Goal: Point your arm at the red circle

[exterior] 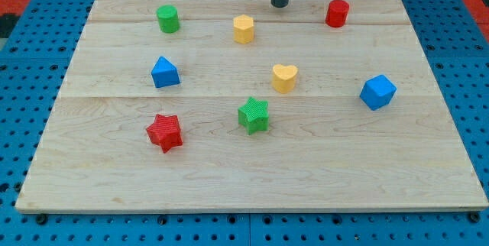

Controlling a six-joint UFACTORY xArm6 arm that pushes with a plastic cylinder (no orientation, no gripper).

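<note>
The job looks close to done but not finished. My tip (280, 5) sits near the view's top edge of the worktop (244, 169), and the red circle (337, 13) stands apart from it to the view's right, in the top right part of the board, with bare wood between them. What is left, I judge, is a short slide to the view's right to close on it. There are no fingers here, only the rod, and it holds nothing.

The worktop is pale wooden planks, lying on a blue pegboard (30, 63). Also on it are:
- a green cylinder (168, 19)
- a yellow hexagon (243, 29)
- a yellow heart (284, 78)
- a blue triangle block (164, 72)
- a blue cube-like block (377, 92)
- a green star (254, 114)
- a red star (165, 132)
</note>
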